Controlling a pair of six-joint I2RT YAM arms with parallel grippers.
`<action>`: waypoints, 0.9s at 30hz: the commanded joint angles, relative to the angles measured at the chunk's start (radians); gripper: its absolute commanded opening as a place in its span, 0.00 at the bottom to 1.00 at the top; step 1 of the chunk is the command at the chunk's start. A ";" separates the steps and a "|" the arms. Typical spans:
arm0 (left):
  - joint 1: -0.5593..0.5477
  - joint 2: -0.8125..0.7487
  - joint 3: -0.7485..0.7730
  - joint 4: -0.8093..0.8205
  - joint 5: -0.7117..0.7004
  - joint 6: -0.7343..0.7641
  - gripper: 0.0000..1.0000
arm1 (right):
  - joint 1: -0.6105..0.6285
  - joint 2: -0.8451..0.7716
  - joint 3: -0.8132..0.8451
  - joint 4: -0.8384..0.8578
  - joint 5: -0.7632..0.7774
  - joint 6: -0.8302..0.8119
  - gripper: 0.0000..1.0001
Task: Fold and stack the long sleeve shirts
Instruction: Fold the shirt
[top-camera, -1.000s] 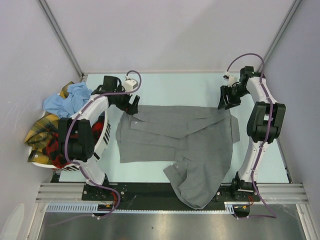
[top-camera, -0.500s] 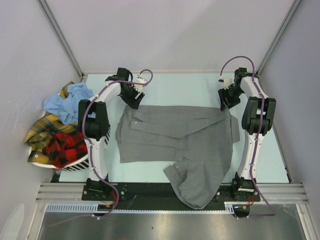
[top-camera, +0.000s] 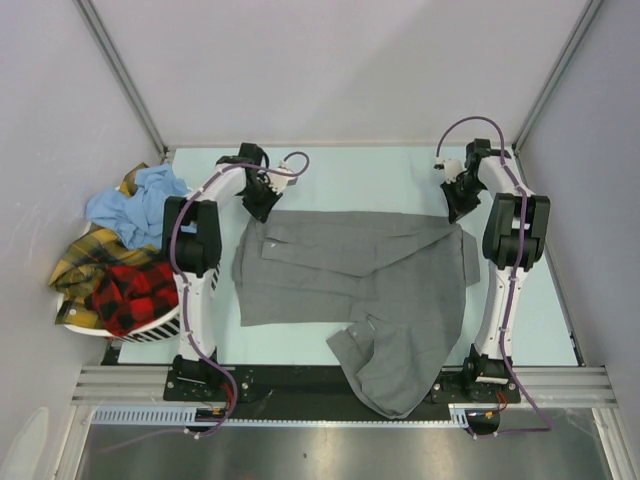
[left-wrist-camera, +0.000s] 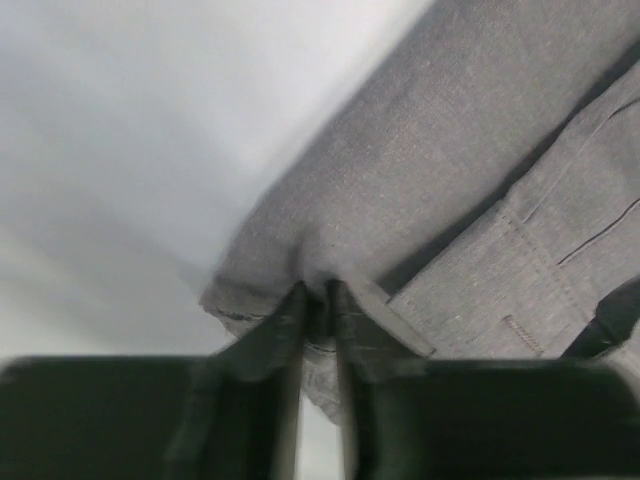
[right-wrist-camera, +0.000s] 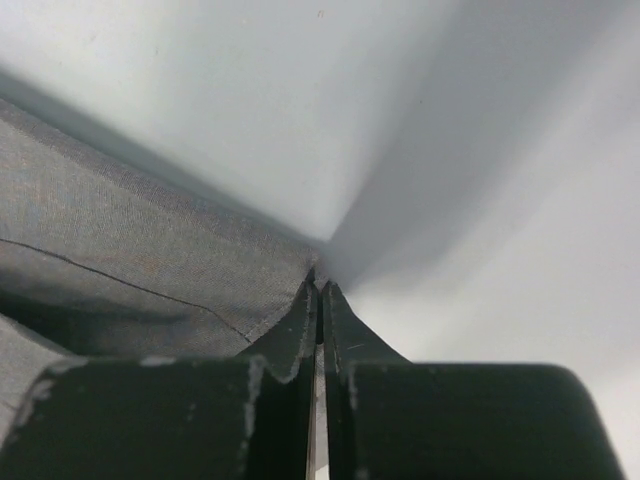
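Note:
A plain grey long sleeve shirt (top-camera: 350, 270) lies spread on the pale table, one sleeve hanging over the near edge. My left gripper (top-camera: 262, 212) is at its far left corner. In the left wrist view the gripper (left-wrist-camera: 318, 298) is shut on a fold of the grey cloth (left-wrist-camera: 450, 150). My right gripper (top-camera: 455, 214) is at the far right corner. In the right wrist view its jaws (right-wrist-camera: 320, 284) are shut on the tip of the grey cloth (right-wrist-camera: 120, 230).
A white slotted basket (top-camera: 165, 328) stands at the left edge. Heaped in and over it are a light blue shirt (top-camera: 135, 205), a yellow plaid shirt (top-camera: 80, 265) and a red-and-black plaid shirt (top-camera: 130, 295). Grey walls enclose the table on three sides.
My left arm came down to the shirt's far left corner and closed on it. My right gripper dropped to the far right corner and shut.

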 joint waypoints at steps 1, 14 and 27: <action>-0.006 0.011 0.068 -0.005 0.024 -0.015 0.06 | -0.004 0.000 0.004 0.132 0.098 0.001 0.00; -0.005 0.121 0.307 0.060 -0.024 -0.169 0.00 | -0.018 0.122 0.245 0.337 0.225 0.085 0.00; 0.012 -0.404 -0.135 0.143 0.275 -0.067 0.78 | -0.151 -0.248 0.165 -0.030 -0.182 -0.079 1.00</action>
